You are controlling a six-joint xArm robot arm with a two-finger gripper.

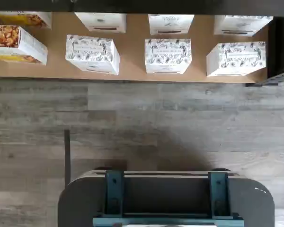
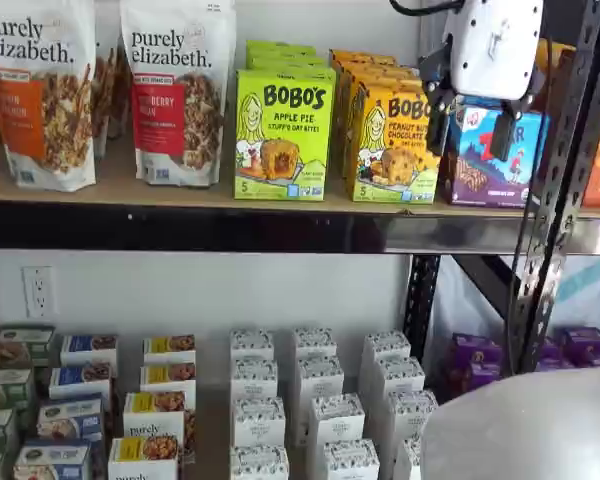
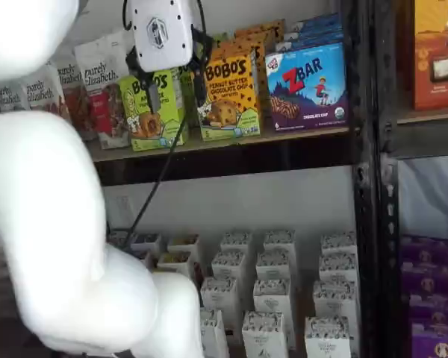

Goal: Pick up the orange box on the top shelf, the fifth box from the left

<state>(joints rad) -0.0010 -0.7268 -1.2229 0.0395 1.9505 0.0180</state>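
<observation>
White claw (image 2: 472, 128) before orange box (image 2: 392, 140)

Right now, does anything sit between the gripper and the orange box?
Nothing visible does. The gripper hangs in open air in front of the top shelf, its jaws apart. The orange box stands at the front edge, its face uncovered, between the green box and the ZBar box.

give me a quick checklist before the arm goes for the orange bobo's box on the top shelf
1. Orange box upright at the top shelf front: ok.
2. Gripper open, gap between fingers: ok.
3. Gripper empty: ok.
4. Fingers around the box: not ok, gripper is in front, not yet on it.
5. Side clearance: cannot tell, green box and ZBar box stand close on either side.
</observation>
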